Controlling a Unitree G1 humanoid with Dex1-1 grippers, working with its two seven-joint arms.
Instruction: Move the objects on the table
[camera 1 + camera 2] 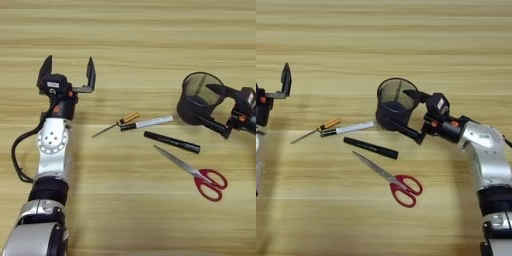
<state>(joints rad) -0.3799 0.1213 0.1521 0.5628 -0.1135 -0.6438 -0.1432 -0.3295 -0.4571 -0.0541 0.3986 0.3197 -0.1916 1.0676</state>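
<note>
The black wire-mesh pen cup (392,109) is held above the table, at the right. My right gripper (407,112) is open and grips the cup around its body, with one finger on the outside of the far wall and the other on the outside of the near wall. Left of the cup lie a white pen (151,122) and a small amber-handled tool (128,118), end to end. A black marker (172,142) lies below them. The red-handled scissors (209,182) lie shut, lower right. My left gripper (68,71) is open and empty, far left of these things.
My left arm (50,150) runs up the left side from the bottom edge. My right arm (488,160) comes in from the lower right. Bare wood spans the far half of the table and the near middle.
</note>
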